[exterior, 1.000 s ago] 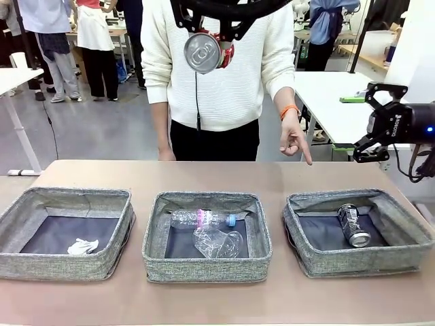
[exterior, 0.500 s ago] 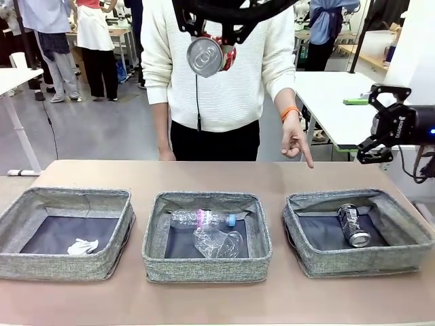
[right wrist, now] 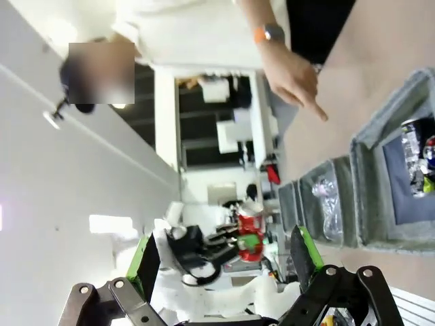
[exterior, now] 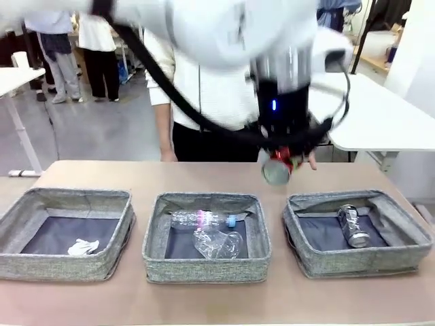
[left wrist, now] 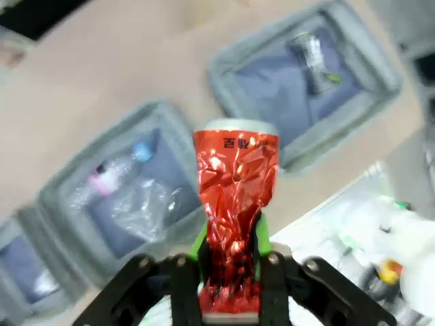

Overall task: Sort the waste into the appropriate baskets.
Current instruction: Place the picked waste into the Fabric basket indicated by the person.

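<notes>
My left gripper (exterior: 277, 168) is shut on the crushed red can (exterior: 276, 170), blurred, well above the table beyond the gap between the middle basket (exterior: 204, 268) and right basket (exterior: 360, 263). In the left wrist view the green pads (left wrist: 198, 246) pinch the red can (left wrist: 234, 197) at its lower half. The dark printed can (exterior: 353, 226) lies in the right basket. The bottle (exterior: 202, 219) and clear cup (exterior: 217, 243) lie in the middle one, and the paper ball (exterior: 81, 246) in the left basket (exterior: 68, 266). My right gripper (right wrist: 224, 261) stands open, holding nothing.
A person in a white sweater (exterior: 204, 88) stands at the far side. Their hand (right wrist: 292, 75) points a finger down toward the right basket (right wrist: 367, 190). My left arm's white link (exterior: 224, 34) crosses the upper middle. White tables stand behind.
The left arm has swung down and to the right, carrying the red can from high in front of the person's chest to lower down, still well above the table. The right gripper has left the front view.
</notes>
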Motion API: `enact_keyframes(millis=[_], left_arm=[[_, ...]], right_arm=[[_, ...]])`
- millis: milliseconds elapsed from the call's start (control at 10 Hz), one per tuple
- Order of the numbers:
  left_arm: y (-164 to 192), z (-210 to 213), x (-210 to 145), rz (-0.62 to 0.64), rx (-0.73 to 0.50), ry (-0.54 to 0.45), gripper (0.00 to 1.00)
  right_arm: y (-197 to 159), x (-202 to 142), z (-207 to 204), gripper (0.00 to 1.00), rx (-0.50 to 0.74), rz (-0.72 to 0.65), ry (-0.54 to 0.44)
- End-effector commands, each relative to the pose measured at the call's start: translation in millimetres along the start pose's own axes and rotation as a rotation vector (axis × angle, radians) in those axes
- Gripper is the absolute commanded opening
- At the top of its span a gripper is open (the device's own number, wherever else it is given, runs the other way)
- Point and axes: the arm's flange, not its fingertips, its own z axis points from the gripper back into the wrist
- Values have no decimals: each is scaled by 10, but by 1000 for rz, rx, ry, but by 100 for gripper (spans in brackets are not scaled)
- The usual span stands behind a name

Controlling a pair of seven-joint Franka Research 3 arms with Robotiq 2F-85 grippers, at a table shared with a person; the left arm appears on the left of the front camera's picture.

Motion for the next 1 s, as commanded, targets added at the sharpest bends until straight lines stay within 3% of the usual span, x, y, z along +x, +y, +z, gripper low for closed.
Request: enact_keyframes(millis=[0, 300, 900], left_arm=[[-373, -224, 133, -222, -16, -48, 27], [-807, -753, 400, -316, 42, -99, 27], [-848, -1015, 589, -294, 68, -71, 27]], right_arm=[[-7, 45, -589, 100, -102, 12, 112], [-7, 45, -589, 100, -102, 12, 112], [-7, 45, -589, 100, -102, 12, 112]])
